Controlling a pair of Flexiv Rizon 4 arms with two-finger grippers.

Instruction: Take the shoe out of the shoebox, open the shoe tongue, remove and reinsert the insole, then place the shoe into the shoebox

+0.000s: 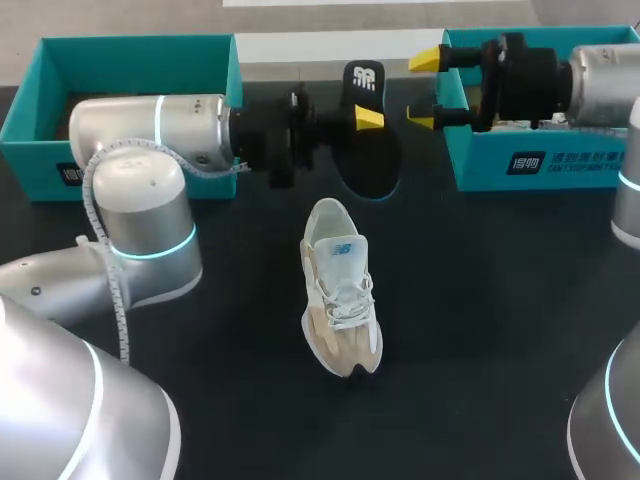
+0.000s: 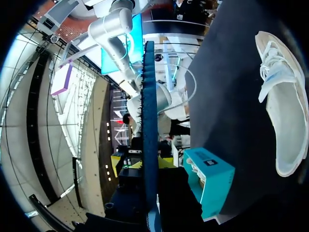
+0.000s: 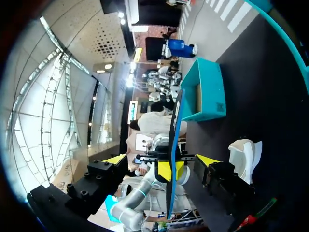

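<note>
A dark insole with a blue edge hangs over the table's far middle, with my left gripper shut on it. In the left wrist view the insole shows edge-on, running ahead from the fingers. My right gripper stands open just right of the insole, yellow tips wide apart. In the right wrist view, the right gripper has the insole between its open fingers without touching it, and the left gripper pinches it there. The white and beige shoe lies on the table, toe toward the front.
A teal shoebox stands open at the back left behind my left arm. A second teal shoebox stands at the back right under my right arm, with something white inside it. The black table lies bare around the shoe.
</note>
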